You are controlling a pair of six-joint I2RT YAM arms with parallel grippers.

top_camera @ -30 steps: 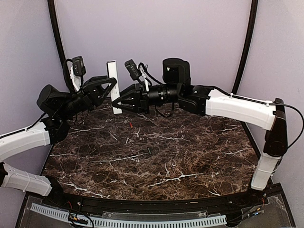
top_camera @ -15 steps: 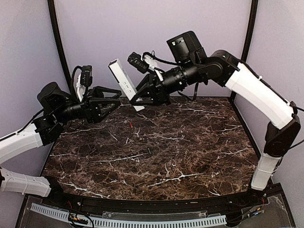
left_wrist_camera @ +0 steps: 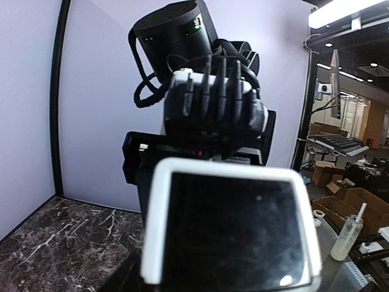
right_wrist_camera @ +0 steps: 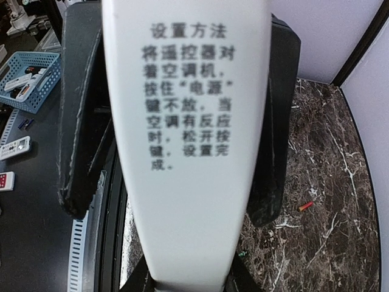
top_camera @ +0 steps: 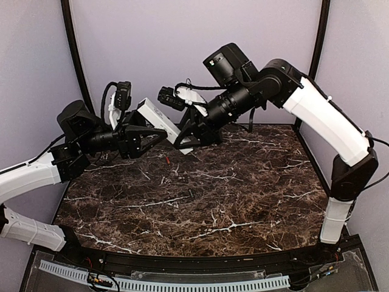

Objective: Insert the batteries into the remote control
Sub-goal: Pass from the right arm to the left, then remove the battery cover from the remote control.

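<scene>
The remote control (top_camera: 156,114), a long white bar, hangs tilted in the air over the table's back left. My right gripper (top_camera: 185,137) is shut on its lower part. In the right wrist view the remote's white back with printed text (right_wrist_camera: 185,152) sits between my black fingers (right_wrist_camera: 79,121). My left gripper (top_camera: 159,135) has its fingers spread at the remote's upper part. The remote's dark-faced end (left_wrist_camera: 231,231) fills the left wrist view and hides my left fingers. The red-orange battery (top_camera: 167,160) (right_wrist_camera: 306,205) and the dark battery (top_camera: 190,194) lie on the table.
The dark marble table (top_camera: 255,201) has purple walls behind and at both sides, with black frame posts at the back corners. A white cable track (top_camera: 182,283) runs along the near edge. A blue basket (right_wrist_camera: 27,76) stands outside the cell.
My right arm has swung the remote down and right, tilting it toward my left gripper. My left gripper has moved right, up to the remote's upper end.
</scene>
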